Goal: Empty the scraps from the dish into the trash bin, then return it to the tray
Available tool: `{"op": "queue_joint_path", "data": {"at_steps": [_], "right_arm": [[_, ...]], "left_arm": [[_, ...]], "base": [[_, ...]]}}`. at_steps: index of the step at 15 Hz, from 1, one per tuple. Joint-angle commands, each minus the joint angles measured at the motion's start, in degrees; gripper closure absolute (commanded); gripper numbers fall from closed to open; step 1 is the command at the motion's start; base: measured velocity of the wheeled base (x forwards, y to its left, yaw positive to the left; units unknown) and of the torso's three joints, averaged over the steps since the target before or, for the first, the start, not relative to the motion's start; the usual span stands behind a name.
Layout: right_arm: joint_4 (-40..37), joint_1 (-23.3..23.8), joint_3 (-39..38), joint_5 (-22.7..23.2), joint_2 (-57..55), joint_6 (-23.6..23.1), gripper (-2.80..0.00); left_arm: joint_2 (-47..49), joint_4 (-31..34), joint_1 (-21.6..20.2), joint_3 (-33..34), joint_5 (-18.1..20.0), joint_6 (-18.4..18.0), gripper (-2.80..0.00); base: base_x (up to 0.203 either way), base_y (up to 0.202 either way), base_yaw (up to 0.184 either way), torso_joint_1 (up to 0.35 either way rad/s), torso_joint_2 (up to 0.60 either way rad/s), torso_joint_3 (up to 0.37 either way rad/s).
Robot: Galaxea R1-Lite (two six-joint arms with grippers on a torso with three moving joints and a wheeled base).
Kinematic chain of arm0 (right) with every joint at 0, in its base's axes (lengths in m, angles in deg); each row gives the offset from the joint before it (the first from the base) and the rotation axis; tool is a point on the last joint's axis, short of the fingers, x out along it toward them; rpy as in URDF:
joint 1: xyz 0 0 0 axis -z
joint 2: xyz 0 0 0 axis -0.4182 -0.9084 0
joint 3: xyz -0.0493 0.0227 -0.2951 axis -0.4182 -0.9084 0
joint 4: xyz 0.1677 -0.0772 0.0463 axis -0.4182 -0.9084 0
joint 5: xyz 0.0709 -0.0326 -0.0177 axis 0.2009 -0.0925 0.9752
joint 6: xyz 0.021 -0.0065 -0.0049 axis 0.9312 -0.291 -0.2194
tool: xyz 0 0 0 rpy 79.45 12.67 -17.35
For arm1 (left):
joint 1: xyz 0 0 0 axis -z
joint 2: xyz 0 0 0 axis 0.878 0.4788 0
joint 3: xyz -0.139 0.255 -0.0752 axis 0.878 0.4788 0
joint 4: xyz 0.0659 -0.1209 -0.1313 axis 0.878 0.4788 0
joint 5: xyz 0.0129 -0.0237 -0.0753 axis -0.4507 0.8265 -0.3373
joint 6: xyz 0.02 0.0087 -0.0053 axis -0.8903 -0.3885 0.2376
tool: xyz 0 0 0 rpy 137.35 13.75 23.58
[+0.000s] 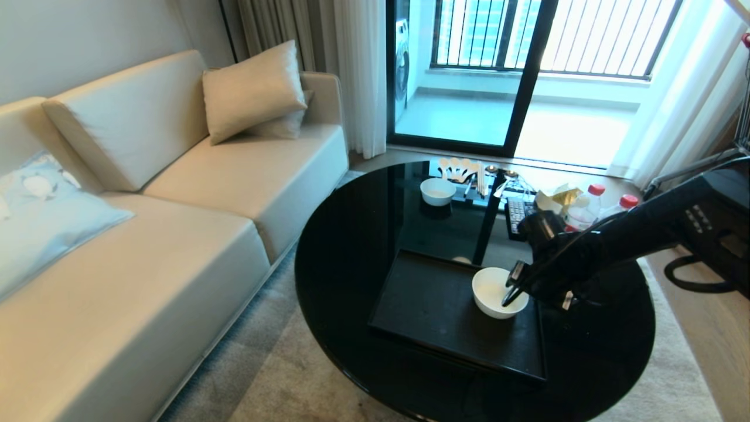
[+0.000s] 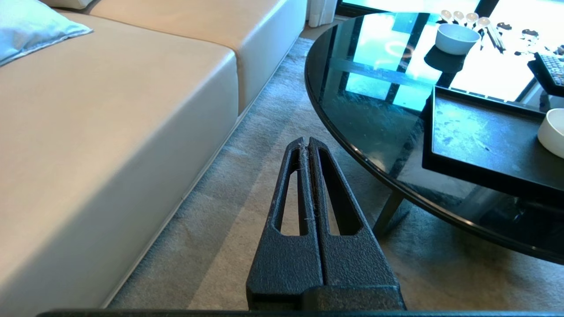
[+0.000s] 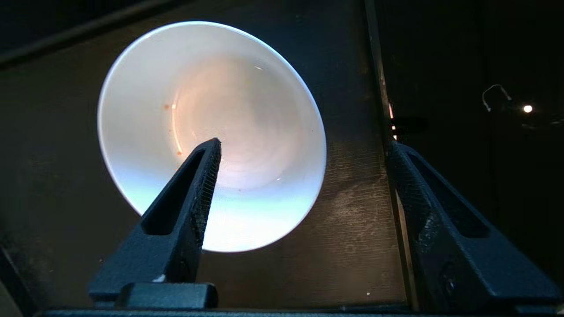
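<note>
Already emptied, the dish [image 1: 497,291] sits back on the tray [image 1: 433,305].

The white bowl stands upright near the tray's right edge, mouth facing up; being round, it has no long axis to speak of. Inside, only a few faint orange smears cling to the wall, and no scraps show, so the dumping looks done and the return looks made. The right tool [image 3: 304,154] hangs above the rim with its fingers spread wide apart, one over the bowl's hollow and the other outside it, gripping nothing. By my judgement only pulling the arm away remains. The left tool [image 2: 308,145] is parked beside the round black surface [image 1: 351,246], over the carpet, fingers pressed together. The trash bin is in no view.
</note>
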Motion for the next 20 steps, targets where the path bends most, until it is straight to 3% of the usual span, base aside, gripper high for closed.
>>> {"op": "queue_joint_path", "data": {"at_steps": [1,3,4,5,13,20], "right_arm": [[0.1,0.0,-1.2,-0.3,5.3,-1.7,-2.80],[0.2,0.0,-2.6,-1.4,8.6,-3.7,-2.80],[0.2,0.0,-2.9,-1.7,10.4,-4.1,-1.69],[0.2,0.0,-3.8,-1.9,12.6,-5.1,0.00],[2.4,0.0,-13.8,-1.9,36.1,-21.5,0.00],[2.5,-0.6,-26.5,-1.8,66.5,-35.9,0.00]], "left_arm": [[0.0,0.0,0.0,0.0,0.0,0.1,0.00],[0.0,0.0,0.0,0.0,0.0,0.1,0.00],[0.0,0.0,0.0,0.0,0.0,0.1,0.00],[0.0,0.0,0.0,0.0,0.0,0.1,0.00],[0.0,0.0,0.0,0.0,0.0,0.1,0.00],[0.0,0.0,0.0,0.0,0.0,0.1,0.00]], "base": [[0.000,0.000,0.000,0.000,0.00,0.000],[0.000,0.000,0.000,0.000,0.00,0.000],[0.000,0.000,0.000,0.000,0.00,0.000],[0.000,0.000,0.000,0.000,0.00,0.000],[0.000,0.000,0.000,0.000,0.00,0.000],[0.000,0.000,0.000,0.000,0.00,0.000]]}}
